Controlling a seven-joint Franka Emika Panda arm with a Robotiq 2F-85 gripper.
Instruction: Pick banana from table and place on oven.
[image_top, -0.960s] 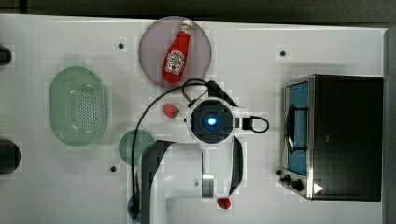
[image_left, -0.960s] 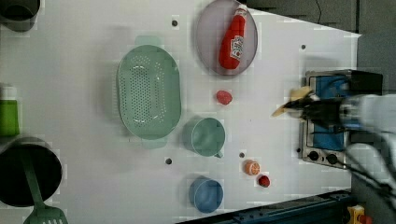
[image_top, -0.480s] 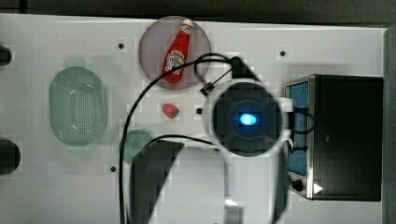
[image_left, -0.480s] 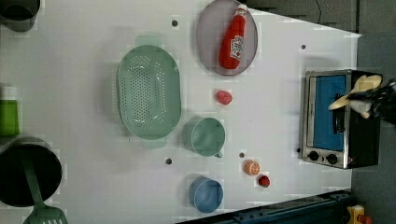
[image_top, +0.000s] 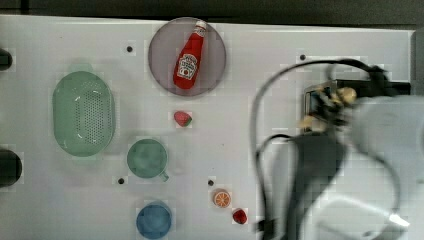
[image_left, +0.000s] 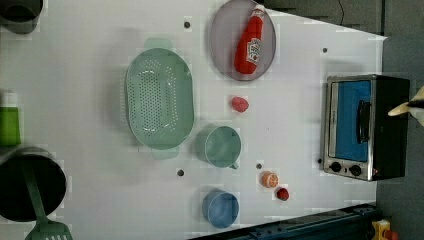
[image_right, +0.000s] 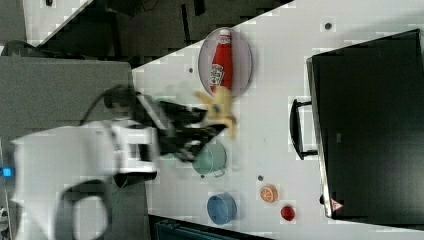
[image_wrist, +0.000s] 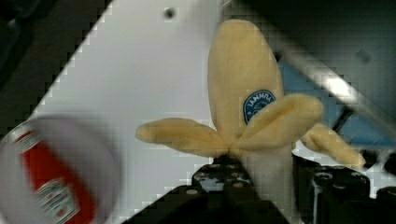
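The gripper (image_wrist: 254, 179) is clamping the lower end of the banana (image_wrist: 243, 93), whose pale body is sticking straight out beyond the black fingers (image_wrist: 327, 186) with 3 peel strips splaying just above them. In the right view the banana (image_right: 220, 111) is hanging in the air off the table (image_right: 280, 100), short of the oven (image_right: 370, 125). In the top view it is sitting over the oven's front edge.
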